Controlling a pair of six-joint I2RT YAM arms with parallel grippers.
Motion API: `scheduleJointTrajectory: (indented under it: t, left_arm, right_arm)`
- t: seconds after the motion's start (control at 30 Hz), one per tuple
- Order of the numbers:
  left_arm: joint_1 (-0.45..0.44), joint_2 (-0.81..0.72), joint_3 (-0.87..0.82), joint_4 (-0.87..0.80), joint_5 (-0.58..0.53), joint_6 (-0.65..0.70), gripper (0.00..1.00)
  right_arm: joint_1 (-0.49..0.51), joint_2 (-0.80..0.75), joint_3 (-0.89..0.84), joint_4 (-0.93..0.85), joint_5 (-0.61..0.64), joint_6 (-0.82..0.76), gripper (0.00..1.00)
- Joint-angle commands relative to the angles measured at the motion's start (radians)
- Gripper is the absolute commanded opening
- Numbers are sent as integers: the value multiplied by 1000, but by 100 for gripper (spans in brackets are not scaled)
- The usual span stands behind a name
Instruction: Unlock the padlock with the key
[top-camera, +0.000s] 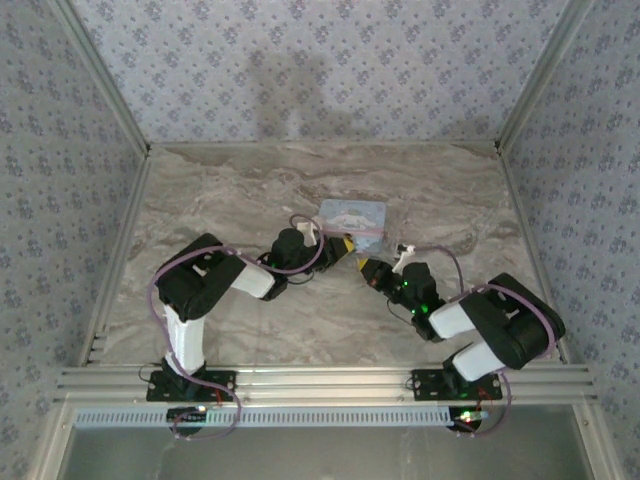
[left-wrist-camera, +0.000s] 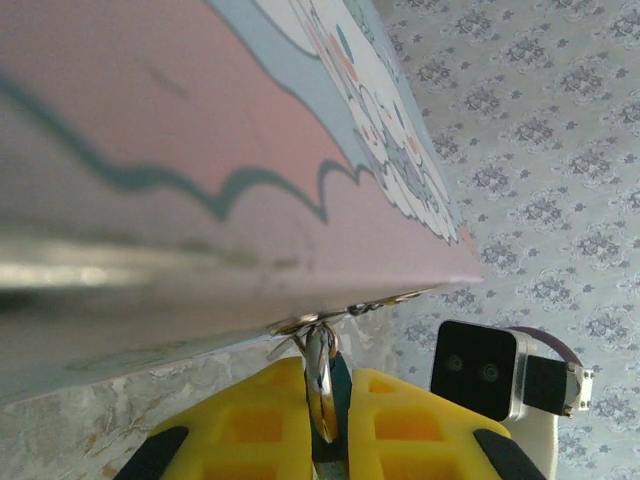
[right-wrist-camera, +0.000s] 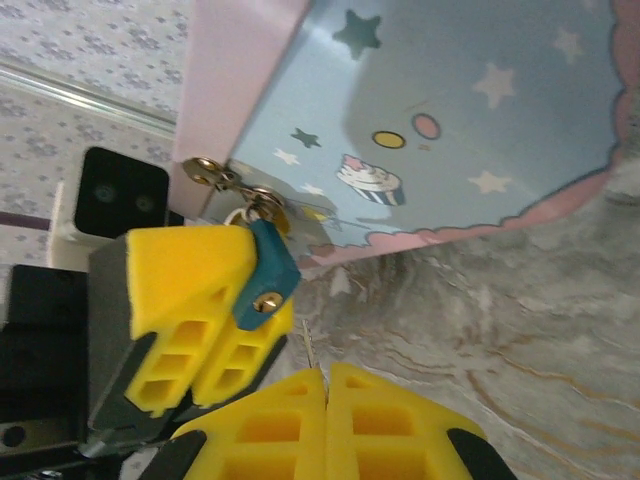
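Note:
The teal padlock (right-wrist-camera: 262, 272) hangs from the brass hasp (right-wrist-camera: 215, 172) of the cartoon-printed box (right-wrist-camera: 450, 110). Its brass keyhole faces my right gripper. My left gripper (left-wrist-camera: 328, 378) is shut on the padlock (left-wrist-camera: 345, 385), whose metal shackle (left-wrist-camera: 320, 360) runs up to the box edge. My right gripper (right-wrist-camera: 325, 372) is shut on the key (right-wrist-camera: 309, 350); only its thin blade shows past the fingertips. The blade tip stands a short way below and right of the keyhole, not touching it. From above, both grippers (top-camera: 340, 246) (top-camera: 372, 268) meet at the box's near edge (top-camera: 350, 232).
The box (top-camera: 351, 215) lies at the middle of the marble table (top-camera: 250, 180), with a clear plastic bag (top-camera: 395, 218) to its right. Patterned walls close in the back and both sides. A metal rail (top-camera: 320, 382) runs along the near edge.

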Motion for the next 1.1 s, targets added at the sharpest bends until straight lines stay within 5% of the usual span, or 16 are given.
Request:
scheduleJointTrajectory:
  t: [0.0, 1.07]
  left_arm:
    - [7, 11, 0, 110, 30, -22, 8]
    - [6, 38, -13, 182, 46, -42, 7]
  right_arm:
    - [6, 22, 22, 86, -23, 32, 0]
    - [-3, 87, 41, 160, -4, 82, 0]
